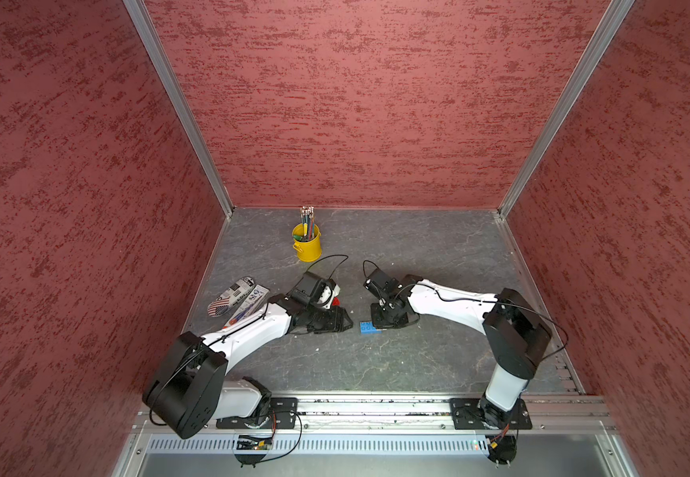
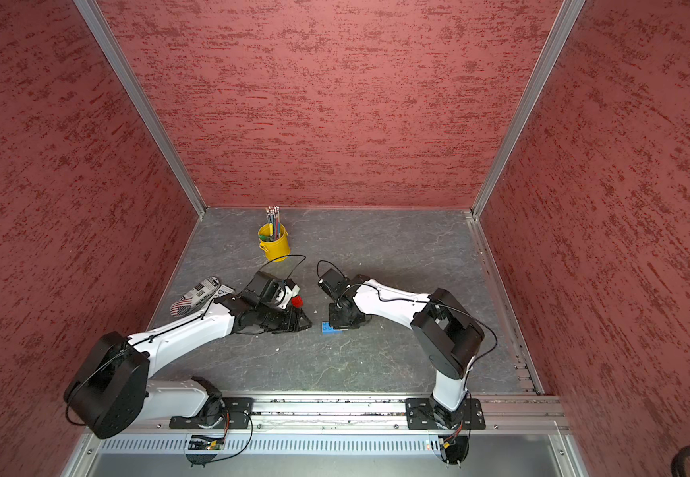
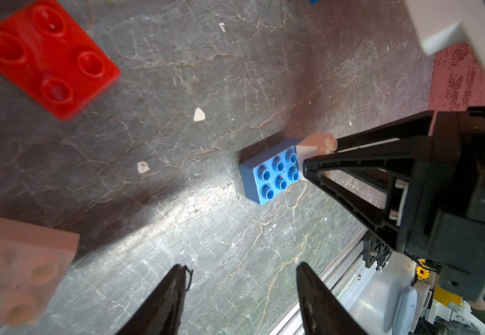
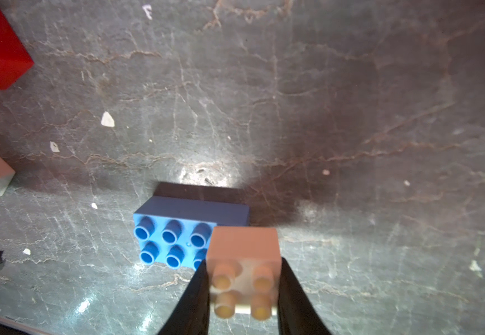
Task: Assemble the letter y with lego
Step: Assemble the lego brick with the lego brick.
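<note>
My right gripper (image 4: 244, 262) is shut on a white lego brick (image 4: 244, 249), holding it over one end of the longer blue brick (image 4: 171, 237), which lies studs up on the table. I cannot tell whether the white brick is pressed on. The left wrist view shows the same blue brick (image 3: 270, 171), white brick (image 3: 310, 145) and right gripper (image 3: 321, 155). My left gripper (image 3: 242, 272) is open and empty, a short way from them. A red brick (image 3: 46, 58) and another white brick (image 3: 17, 269) lie loose close to it. In both top views only the blue brick (image 1: 368, 327) (image 2: 328, 327) and the red brick (image 1: 337, 300) show beside the arms.
A yellow pencil bucket (image 1: 307, 243) stands toward the back. Printed packets (image 1: 231, 299) lie to the left of the left arm. Small white scraps (image 3: 199, 114) dot the dark stone tabletop (image 1: 438, 247). Red walls close three sides, and a metal rail (image 1: 376, 409) runs along the front.
</note>
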`<action>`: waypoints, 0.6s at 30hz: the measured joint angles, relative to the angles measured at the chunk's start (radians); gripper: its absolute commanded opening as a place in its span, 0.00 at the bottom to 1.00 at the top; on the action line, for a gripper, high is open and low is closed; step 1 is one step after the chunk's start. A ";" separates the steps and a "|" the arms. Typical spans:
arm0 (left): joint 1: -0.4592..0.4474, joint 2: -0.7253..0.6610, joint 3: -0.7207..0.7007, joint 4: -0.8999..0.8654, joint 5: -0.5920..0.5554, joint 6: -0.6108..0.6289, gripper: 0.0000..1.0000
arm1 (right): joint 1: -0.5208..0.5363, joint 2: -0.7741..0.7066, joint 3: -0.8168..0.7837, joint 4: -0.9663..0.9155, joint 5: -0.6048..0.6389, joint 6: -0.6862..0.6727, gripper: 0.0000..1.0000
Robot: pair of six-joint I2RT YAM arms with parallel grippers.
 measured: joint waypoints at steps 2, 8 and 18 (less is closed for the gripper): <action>-0.001 0.000 0.000 -0.001 -0.001 0.000 0.63 | 0.014 0.024 0.033 -0.035 0.028 0.001 0.28; -0.001 0.000 0.000 -0.004 -0.003 0.000 0.63 | 0.055 0.058 0.078 -0.085 0.101 0.014 0.26; 0.000 -0.006 0.000 -0.006 -0.009 0.000 0.63 | 0.054 0.064 0.089 -0.076 0.114 0.058 0.27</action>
